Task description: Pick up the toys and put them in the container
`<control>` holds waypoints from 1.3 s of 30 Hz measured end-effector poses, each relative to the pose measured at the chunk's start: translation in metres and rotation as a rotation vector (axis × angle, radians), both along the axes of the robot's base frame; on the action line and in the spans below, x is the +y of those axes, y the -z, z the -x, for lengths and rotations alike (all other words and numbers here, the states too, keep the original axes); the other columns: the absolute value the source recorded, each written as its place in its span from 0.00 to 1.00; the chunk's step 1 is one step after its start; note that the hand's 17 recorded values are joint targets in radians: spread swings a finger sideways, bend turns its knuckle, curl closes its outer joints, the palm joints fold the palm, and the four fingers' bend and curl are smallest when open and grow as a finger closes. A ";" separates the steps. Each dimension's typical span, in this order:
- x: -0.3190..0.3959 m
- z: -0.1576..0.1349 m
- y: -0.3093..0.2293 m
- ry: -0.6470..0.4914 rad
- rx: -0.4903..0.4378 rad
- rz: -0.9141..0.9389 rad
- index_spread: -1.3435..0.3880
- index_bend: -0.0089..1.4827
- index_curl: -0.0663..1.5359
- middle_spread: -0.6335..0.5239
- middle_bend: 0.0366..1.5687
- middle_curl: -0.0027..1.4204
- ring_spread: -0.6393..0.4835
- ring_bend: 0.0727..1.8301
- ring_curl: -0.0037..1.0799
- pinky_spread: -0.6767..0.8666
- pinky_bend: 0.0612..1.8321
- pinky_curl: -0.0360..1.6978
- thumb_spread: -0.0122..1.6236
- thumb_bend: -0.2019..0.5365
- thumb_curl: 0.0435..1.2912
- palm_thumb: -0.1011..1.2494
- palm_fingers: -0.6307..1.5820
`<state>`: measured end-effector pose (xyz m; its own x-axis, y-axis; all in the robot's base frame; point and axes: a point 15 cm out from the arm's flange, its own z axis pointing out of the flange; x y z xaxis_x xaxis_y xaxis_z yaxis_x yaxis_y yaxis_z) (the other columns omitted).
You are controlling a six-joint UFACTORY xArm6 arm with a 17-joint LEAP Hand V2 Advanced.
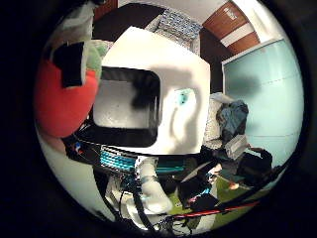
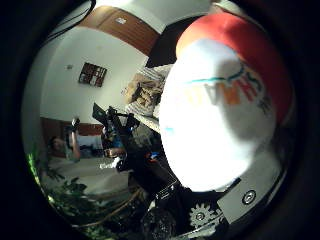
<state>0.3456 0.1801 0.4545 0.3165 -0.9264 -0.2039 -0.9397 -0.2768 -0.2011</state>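
My hand [image 1: 148, 188] is curled round the red-and-white plush toy [image 2: 220, 105], above the black container [image 1: 126, 106] on the surface [image 1: 190, 79]

A soft red-and-white toy [image 2: 220, 105] with coloured lettering on its white side sits close against the palm. A black-rimmed, white-floored container [image 1: 126, 106] stands on a white table [image 1: 183, 64], with a small teal toy [image 1: 184, 97] just beside it.
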 end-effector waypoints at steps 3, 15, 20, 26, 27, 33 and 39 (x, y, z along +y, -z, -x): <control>-0.001 0.001 0.004 -0.001 0.013 0.007 0.51 0.20 0.58 0.32 0.50 0.58 0.30 0.58 0.56 0.13 0.47 0.52 0.70 0.24 0.34 0.66 0.56; -0.007 0.004 0.010 -0.015 0.030 0.037 0.50 0.20 0.42 0.42 0.27 0.39 0.50 0.42 0.38 0.59 0.28 0.44 0.71 0.25 0.28 0.62 0.43; -0.008 0.005 0.010 -0.017 0.034 0.044 0.51 0.18 0.38 0.45 0.21 0.34 0.55 0.36 0.32 0.71 0.25 0.40 0.70 0.25 0.27 0.61 0.42; -0.016 0.011 0.010 -0.030 0.043 0.072 0.52 0.13 0.33 0.48 0.16 0.29 0.59 0.31 0.26 0.76 0.22 0.35 0.70 0.24 0.27 0.60 0.43; -0.017 0.011 0.010 -0.034 0.040 0.072 0.52 0.13 0.32 0.48 0.15 0.29 0.60 0.31 0.25 0.77 0.21 0.34 0.70 0.25 0.27 0.60 0.43; -0.050 0.004 0.007 0.027 0.046 0.075 0.53 0.12 0.29 0.48 0.14 0.27 0.60 0.29 0.22 0.77 0.20 0.31 0.69 0.25 0.27 0.60 0.45; -0.111 -0.010 -0.001 0.143 0.029 0.079 0.53 0.13 0.27 0.48 0.13 0.26 0.61 0.28 0.20 0.77 0.19 0.29 0.69 0.25 0.27 0.60 0.46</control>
<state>0.3561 0.0689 0.4554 0.1753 -0.9751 -0.1361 -0.9757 -0.1536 -0.1565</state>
